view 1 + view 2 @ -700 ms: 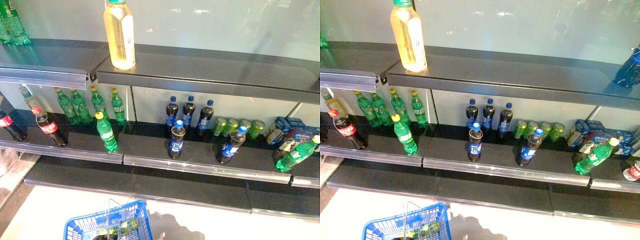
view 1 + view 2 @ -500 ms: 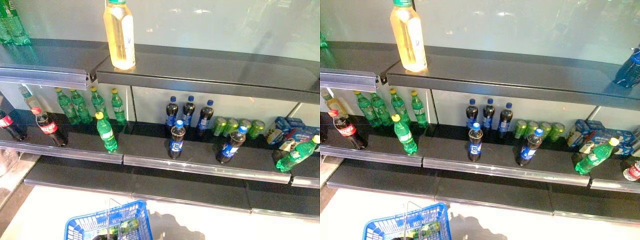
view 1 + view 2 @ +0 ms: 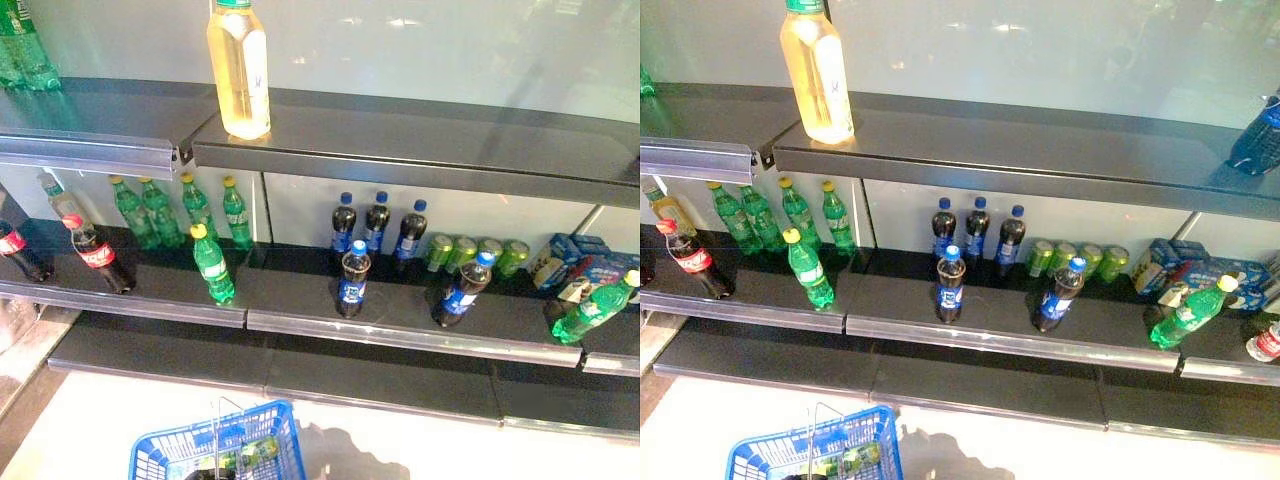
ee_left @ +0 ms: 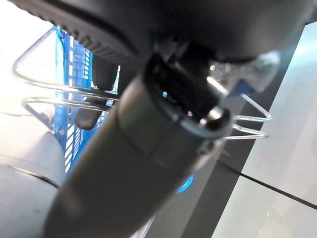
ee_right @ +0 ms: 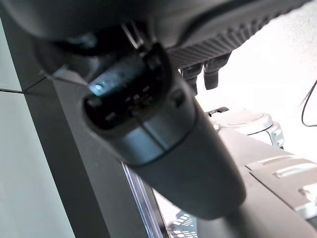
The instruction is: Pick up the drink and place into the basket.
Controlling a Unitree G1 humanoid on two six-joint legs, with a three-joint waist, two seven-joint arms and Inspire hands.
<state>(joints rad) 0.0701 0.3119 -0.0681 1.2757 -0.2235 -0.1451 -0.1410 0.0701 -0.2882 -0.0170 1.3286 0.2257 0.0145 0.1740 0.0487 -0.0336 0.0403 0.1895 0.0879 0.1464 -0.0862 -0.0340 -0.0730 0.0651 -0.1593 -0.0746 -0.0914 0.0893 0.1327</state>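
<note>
The left hand [image 4: 99,74] was down at the blue basket [image 3: 215,448], fingers curled round its wire handle [image 4: 59,94]. A green drink [image 3: 845,460] lay inside the basket, just below that hand. The right hand [image 5: 198,54] hung beside the shelf [image 3: 400,330], open.

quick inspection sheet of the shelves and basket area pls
surface: dark middle shelf stocked; top shelf nearly bare
job's things: blue basket on the floor, a green bottle inside; green bottles, dark blue-capped bottles standing on the middle shelf
clutter: tall yellow bottle on the top shelf; green cans, red-label bottle, blue cartons
hands: left hand by the basket's wire handle, fingers unclear; right hand hangs low, fingers open
cables: a thin black one near the right hand
surroundings: pale floor
</note>
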